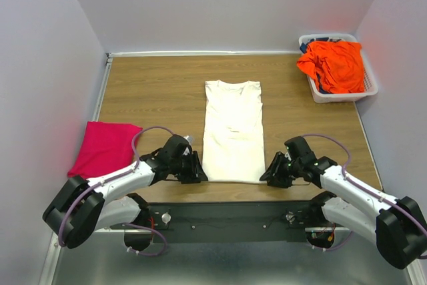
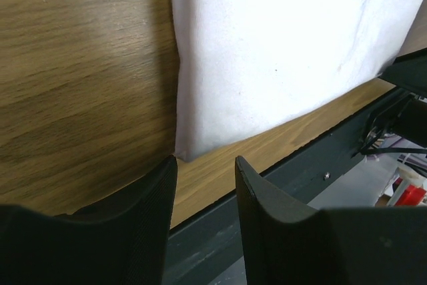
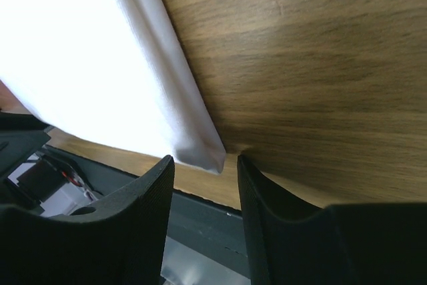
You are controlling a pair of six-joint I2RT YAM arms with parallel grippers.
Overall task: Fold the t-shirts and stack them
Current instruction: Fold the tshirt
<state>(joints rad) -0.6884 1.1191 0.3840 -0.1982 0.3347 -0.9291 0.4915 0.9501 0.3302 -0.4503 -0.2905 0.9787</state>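
Cream-white t-shirt (image 1: 232, 131) lies flat on the table (image 1: 147, 91), its long axis running away from the arm bases and its hem along the near edge. Your left gripper (image 1: 199, 170) sits at the hem's left corner and your right gripper (image 1: 268, 175) at the right one (neither arm is nearer). Both sets of jaws stand apart, gripping nothing. Each corner lies just ahead of its gap, so you likely pinch both together.
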